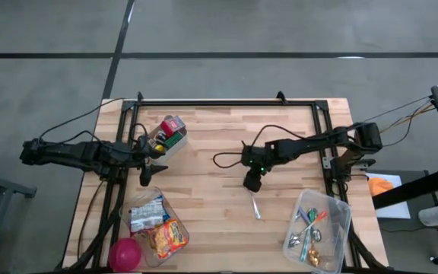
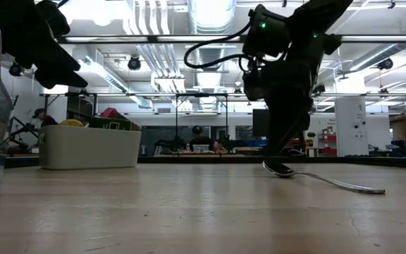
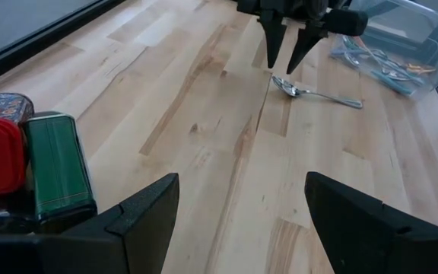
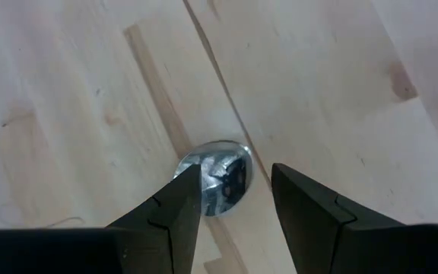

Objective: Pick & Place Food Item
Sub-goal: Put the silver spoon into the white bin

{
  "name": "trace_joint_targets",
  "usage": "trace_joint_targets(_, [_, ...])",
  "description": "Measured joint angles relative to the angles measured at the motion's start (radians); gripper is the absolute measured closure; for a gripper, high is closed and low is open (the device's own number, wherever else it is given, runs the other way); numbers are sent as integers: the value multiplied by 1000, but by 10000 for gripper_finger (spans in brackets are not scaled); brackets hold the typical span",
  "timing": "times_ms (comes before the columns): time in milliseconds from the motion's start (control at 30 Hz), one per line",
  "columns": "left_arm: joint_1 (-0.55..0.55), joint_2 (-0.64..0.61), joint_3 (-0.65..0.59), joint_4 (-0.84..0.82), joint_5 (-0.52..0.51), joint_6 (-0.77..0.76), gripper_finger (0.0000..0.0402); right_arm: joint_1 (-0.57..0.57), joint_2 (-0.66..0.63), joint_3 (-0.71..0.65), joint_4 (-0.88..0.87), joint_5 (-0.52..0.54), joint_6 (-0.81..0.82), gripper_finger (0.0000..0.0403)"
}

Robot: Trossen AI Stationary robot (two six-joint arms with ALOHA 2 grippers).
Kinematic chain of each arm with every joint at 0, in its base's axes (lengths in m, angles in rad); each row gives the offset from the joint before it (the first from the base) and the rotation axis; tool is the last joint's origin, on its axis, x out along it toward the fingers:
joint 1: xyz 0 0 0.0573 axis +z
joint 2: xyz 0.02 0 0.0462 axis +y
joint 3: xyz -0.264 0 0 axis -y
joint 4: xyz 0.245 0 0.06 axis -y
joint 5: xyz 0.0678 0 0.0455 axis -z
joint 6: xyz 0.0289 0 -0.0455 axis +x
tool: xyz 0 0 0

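Note:
A metal spoon (image 1: 255,205) lies flat on the wooden table (image 1: 219,144), right of centre. My right gripper (image 4: 234,190) points steeply down just above the spoon's bowl (image 4: 215,179), open, with one finger on either side of it and apart from it. In the left wrist view the same gripper (image 3: 286,53) stands over the spoon (image 3: 314,93). My left gripper (image 3: 242,221) waits open and holding nothing at the table's left (image 1: 149,173), beside a small bin of tins and boxes (image 1: 171,133). Food packets fill a clear bin (image 1: 157,224) at the near left.
A clear tub of cutlery (image 1: 319,228) stands at the near right, close to the spoon's handle end. A pink ball-like thing (image 1: 125,253) sits at the near left corner. The green and red containers (image 3: 52,164) are just beside my left gripper. Bare wood lies between the arms.

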Motion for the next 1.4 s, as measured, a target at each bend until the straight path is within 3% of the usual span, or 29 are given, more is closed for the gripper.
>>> trace_joint_targets(400, [0,0,0,-3,0,0,116,-7,-1,1,27,35,-18,238])
trace_joint_targets(800, [0,0,0,-15,0,0,116,-5,6,-32,59,30,-101,136])
trace_joint_targets(933, [0,0,0,-15,0,0,116,-5,14,-37,65,29,-109,121])
trace_joint_targets(1100, [0,0,0,-15,0,0,116,-5,42,-37,74,3,-168,130])
trace_joint_targets(1400, [0,0,0,-16,0,0,116,-7,86,-37,110,-53,-184,196])
